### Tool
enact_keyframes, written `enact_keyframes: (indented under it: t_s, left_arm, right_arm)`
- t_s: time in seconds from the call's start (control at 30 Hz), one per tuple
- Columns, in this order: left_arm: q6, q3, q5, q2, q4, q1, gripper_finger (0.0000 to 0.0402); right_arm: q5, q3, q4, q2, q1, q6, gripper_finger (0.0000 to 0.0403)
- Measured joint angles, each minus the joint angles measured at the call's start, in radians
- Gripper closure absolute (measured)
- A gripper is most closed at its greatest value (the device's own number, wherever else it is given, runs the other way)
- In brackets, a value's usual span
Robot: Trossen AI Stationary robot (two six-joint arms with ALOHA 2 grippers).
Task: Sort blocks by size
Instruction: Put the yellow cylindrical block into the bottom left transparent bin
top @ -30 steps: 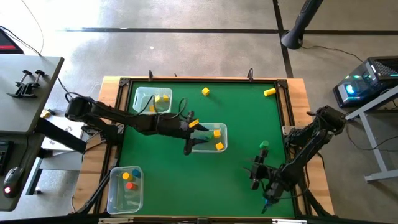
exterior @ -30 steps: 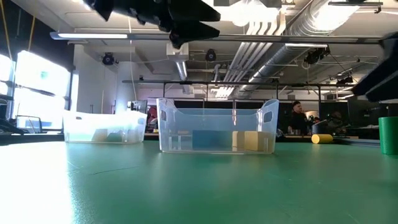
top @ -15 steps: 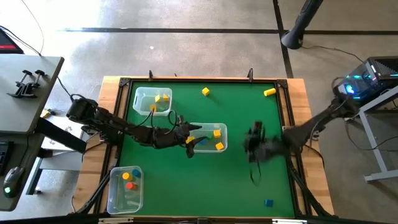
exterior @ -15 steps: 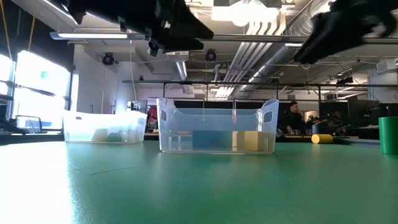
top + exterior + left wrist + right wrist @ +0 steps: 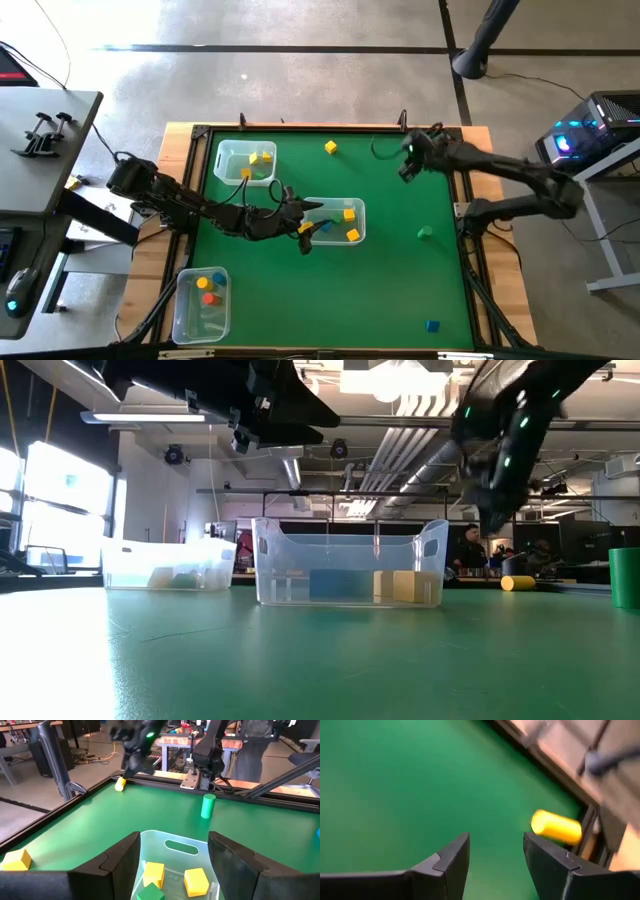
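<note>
Where the green felt tabletop (image 5: 300, 290) sits in its wood frame, grey concrete floor surrounds it; pipes and ceiling lights show beyond. No readable writing. Left gripper (image 5: 303, 222), jaws open and empty, hangs over the clear plastic middle bin (image 5: 357, 222) holding yellow blocks (image 5: 350, 224). Right gripper (image 5: 408, 165), open and empty, hovers near the yellow cylinder block (image 5: 555, 826) at the far right corner.

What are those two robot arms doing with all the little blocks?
They are sorting blocks into clear bins. The left gripper hangs open over the middle bin, which holds yellow blocks and a green one. The right gripper is open and empty near the yellow cylinder at the table's far corner.
</note>
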Motion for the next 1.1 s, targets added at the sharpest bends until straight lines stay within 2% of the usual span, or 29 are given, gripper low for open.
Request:
enact_keyframes:
  t_s: [0.1,0.2,0.4,0.5,0.63,0.77,0.87,1.0,1.1]
  left_arm:
    - [0.000,0.000,0.000,0.000,0.000,0.000,0.0186]
    - [0.000,0.000,0.000,0.000,0.000,0.000,0.0186]
    - [0.000,0.000,0.000,0.000,-0.006,-0.008,0.0186]
    - [0.000,0.000,0.000,0.000,-0.007,-0.020,0.0186]
    - [0.008,0.000,0.001,0.000,-0.010,-0.038,0.0186]
    - [0.034,0.000,0.001,0.000,-0.010,-0.056,0.0186]
    - [0.043,0.000,0.001,0.000,-0.010,-0.065,0.0186]
    - [0.048,0.000,0.001,0.000,-0.010,-0.066,0.0186]
    - [0.061,0.000,0.001,0.000,-0.010,-0.066,0.0186]
  right_arm:
    - [-0.081,0.043,-0.014,0.113,-0.148,-0.004,0.0222]
    - [-0.150,0.103,-0.016,0.230,-0.235,-0.061,0.0220]
    - [-0.144,0.274,-0.151,0.438,-0.312,-0.124,0.0188]
    - [-0.083,0.355,-0.236,0.523,-0.325,-0.174,0.0162]
    - [0.010,0.407,-0.326,0.605,-0.322,-0.357,0.0152]
    - [0.051,0.399,-0.341,0.650,-0.301,-0.579,0.0151]
    - [0.161,0.378,-0.339,0.684,-0.277,-0.695,0.0151]
    - [0.303,0.361,-0.319,0.715,-0.255,-0.778,0.0151]
    - [0.306,0.356,-0.312,0.734,-0.250,-0.804,0.0151]
